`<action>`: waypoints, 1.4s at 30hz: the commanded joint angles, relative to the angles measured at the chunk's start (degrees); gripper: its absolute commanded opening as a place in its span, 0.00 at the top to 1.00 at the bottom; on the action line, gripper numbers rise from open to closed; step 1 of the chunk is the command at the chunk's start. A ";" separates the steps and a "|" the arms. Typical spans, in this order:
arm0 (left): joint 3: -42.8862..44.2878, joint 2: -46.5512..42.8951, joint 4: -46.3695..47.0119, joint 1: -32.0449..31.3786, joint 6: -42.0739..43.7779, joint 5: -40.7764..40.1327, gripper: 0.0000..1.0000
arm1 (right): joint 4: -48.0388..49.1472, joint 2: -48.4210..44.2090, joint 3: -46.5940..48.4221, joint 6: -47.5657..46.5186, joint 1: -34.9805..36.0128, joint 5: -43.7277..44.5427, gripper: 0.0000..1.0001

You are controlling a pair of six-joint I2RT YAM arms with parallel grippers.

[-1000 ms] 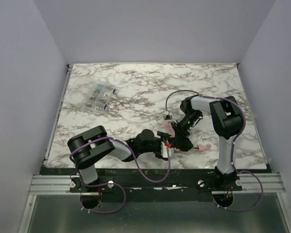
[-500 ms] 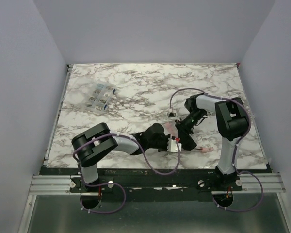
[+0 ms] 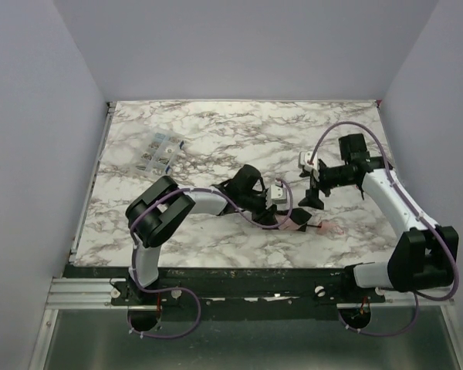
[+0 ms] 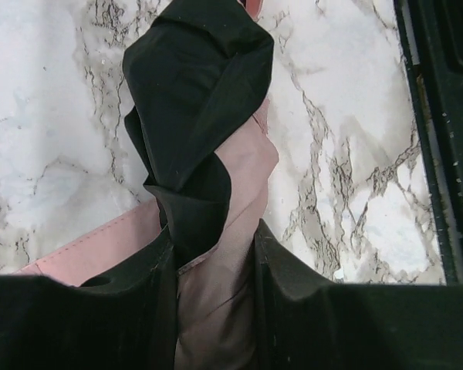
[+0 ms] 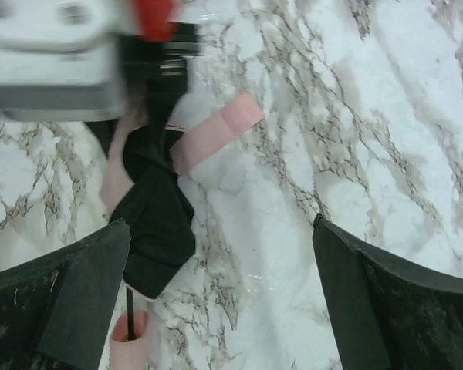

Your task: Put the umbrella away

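Left wrist view: left pincer (image 4: 214, 266) clamps the umbrella (image 4: 243, 173), whose fabric looks soft, light, floppy. Right wrist view: right pincer (image 5: 220, 231) stands wide apart, empty. The stiff shaft (image 5: 129, 304) probably gives firmer hold.

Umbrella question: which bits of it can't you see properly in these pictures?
Top view: the umbrella is tiny and the left gripper covers part of it, so its folds are lost.
Left wrist view: its fabric runs between the fingers and off the bottom edge; only a bit of the handle in frame.
Right wrist view: the left gripper is a blur at top left, hiding its grip; the handle is cut by the bottom edge.
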 commanded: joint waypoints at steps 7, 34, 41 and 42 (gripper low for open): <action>7.51 14.38 -29.05 4.61 -4.94 1.59 1.00 | -1.42 -8.97 -13.71 -24.83 0.48 -5.06 0.05; 6.75 14.12 -27.77 5.14 -4.78 -0.71 1.00 | 24.21 -10.66 -23.78 -0.17 5.01 13.53 0.72; 6.66 14.48 -27.74 4.96 -4.61 -0.94 1.00 | 21.63 -11.48 -20.96 5.93 5.04 14.03 0.68; 6.65 14.46 -27.74 4.97 -4.53 -0.97 1.00 | 21.60 -11.58 -20.88 6.23 5.05 14.82 0.66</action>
